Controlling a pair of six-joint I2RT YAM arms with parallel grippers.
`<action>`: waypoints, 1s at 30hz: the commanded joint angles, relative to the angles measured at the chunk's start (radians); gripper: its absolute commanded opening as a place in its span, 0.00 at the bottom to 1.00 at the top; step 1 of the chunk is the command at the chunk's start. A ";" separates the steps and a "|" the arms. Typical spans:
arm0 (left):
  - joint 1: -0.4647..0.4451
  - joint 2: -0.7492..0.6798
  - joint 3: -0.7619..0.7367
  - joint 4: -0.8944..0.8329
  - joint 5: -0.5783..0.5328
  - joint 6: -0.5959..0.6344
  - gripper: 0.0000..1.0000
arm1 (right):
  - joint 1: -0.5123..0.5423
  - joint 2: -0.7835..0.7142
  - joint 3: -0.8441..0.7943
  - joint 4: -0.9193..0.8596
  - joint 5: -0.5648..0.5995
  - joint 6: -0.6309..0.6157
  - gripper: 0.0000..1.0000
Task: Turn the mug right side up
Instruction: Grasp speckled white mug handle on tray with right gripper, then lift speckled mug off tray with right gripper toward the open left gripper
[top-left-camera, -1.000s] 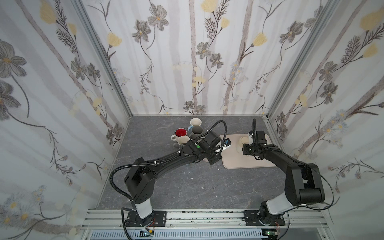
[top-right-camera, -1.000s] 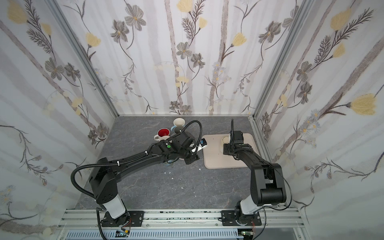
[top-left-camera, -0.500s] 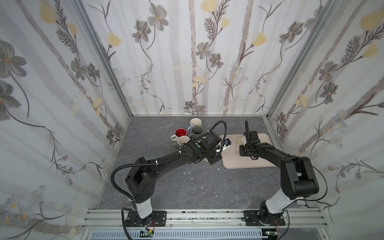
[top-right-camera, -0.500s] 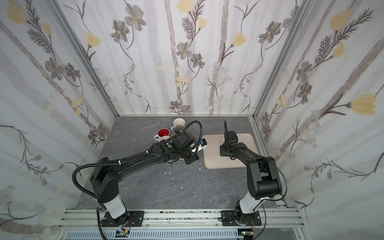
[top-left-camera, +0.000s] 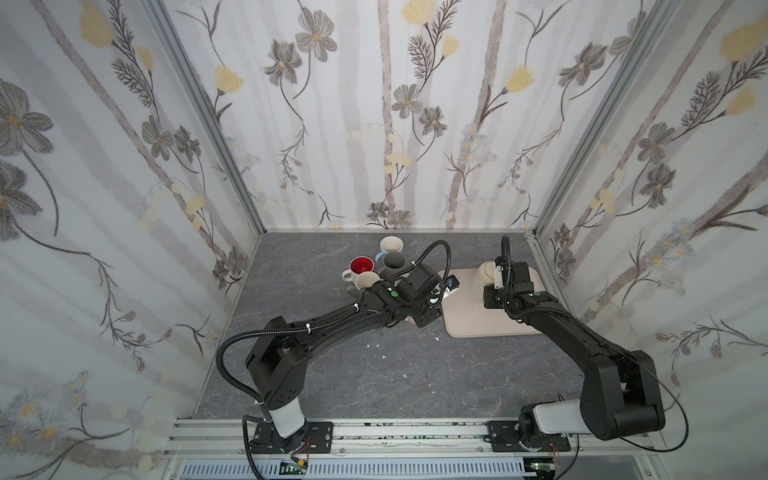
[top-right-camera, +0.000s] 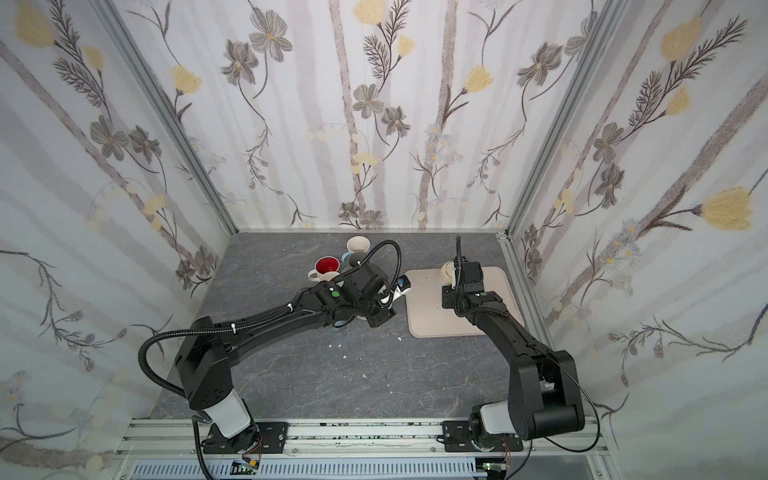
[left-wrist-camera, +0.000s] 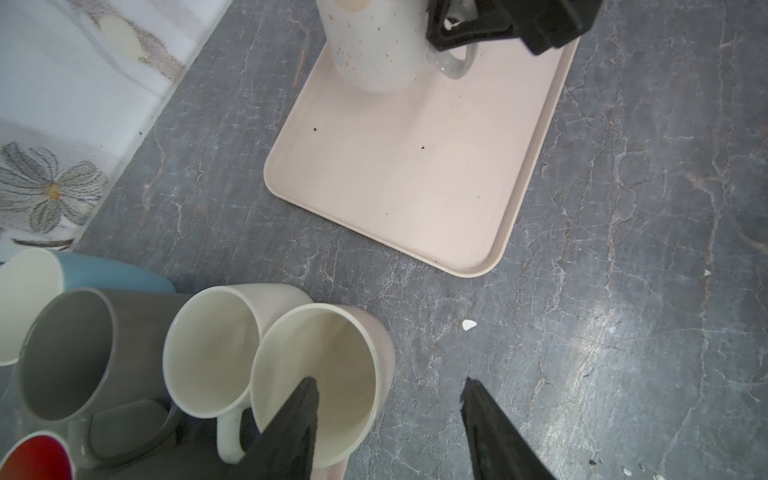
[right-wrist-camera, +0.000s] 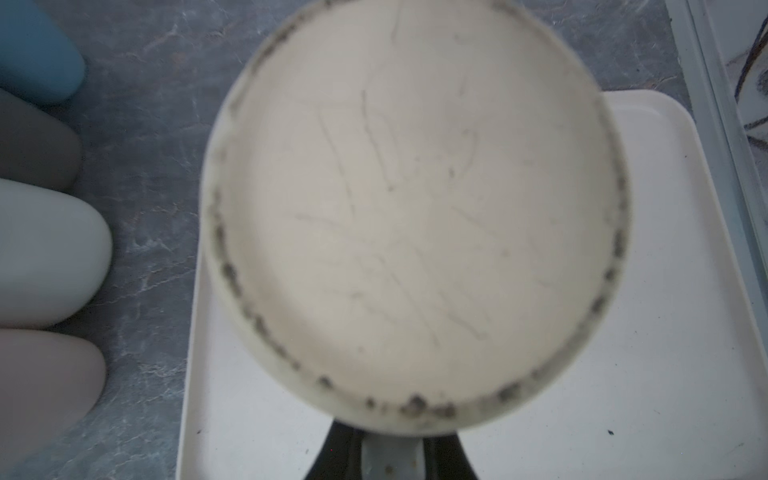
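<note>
Right claw (right-wrist-camera: 390, 457) pinched the speckled mug (right-wrist-camera: 415, 208) by its handle, base-up just above the tray (right-wrist-camera: 665, 291). My left claw (left-wrist-camera: 388, 382) hung half open astride the rim of a pink mug (left-wrist-camera: 332, 353).

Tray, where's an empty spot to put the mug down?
The tray is bare from the speckled mug at its far corner to its near rim. The table in front is open too. Crowded: the mug cluster left of the tray.

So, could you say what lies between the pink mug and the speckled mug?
Only bare grey tabletop and bare tray up to the speckled mug; left wrist view.
</note>
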 joint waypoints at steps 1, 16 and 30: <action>0.002 -0.037 -0.024 0.081 -0.075 -0.026 0.57 | 0.004 -0.078 -0.023 0.168 -0.120 0.055 0.00; 0.071 -0.441 -0.413 0.593 0.049 -0.162 0.80 | 0.041 -0.263 -0.083 0.553 -0.577 0.265 0.00; 0.323 -0.544 -0.668 1.167 0.627 -0.619 0.85 | 0.212 -0.185 -0.056 1.011 -0.814 0.461 0.00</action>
